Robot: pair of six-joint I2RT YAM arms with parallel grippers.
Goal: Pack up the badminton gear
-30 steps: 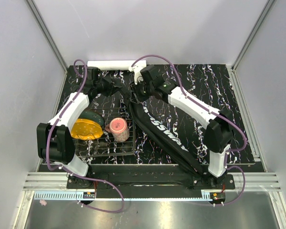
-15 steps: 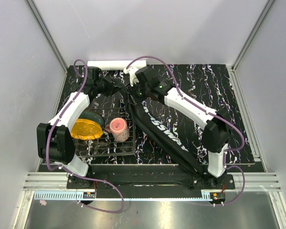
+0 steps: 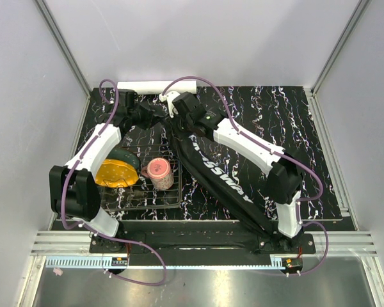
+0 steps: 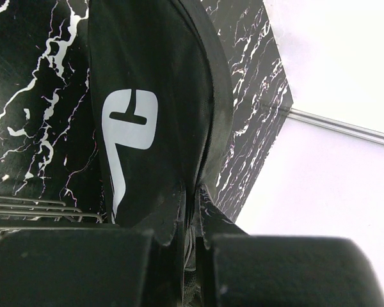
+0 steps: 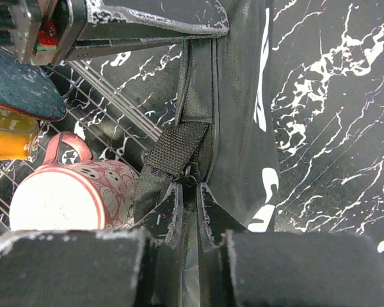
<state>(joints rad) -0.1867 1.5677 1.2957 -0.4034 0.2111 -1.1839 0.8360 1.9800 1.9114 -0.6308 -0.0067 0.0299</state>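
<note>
The long black bag (image 3: 224, 182) lies slantwise across the table, from the far middle to the near right. My left gripper (image 3: 156, 115) is shut on the bag's fabric edge (image 4: 179, 160) at its far end; in the left wrist view that gripper (image 4: 191, 211) pinches the cloth. My right gripper (image 3: 171, 116) sits right beside it, and in the right wrist view this gripper (image 5: 189, 192) has its fingers closed narrowly on the zipper pull (image 5: 191, 176) under a woven strap (image 5: 176, 147). A white tube (image 3: 147, 86) lies along the far edge.
A wire rack (image 3: 147, 201) at the left holds a pink cup (image 3: 159, 173) and a yellow-black object (image 3: 117, 169). The cup (image 5: 70, 192) is close to the left of my right gripper. Grey walls stand round the black marbled table (image 3: 288, 121).
My right gripper has moved left along the bag's far end toward the left gripper, and its jaws have narrowed onto the zipper pull. The left arm has stayed put.
</note>
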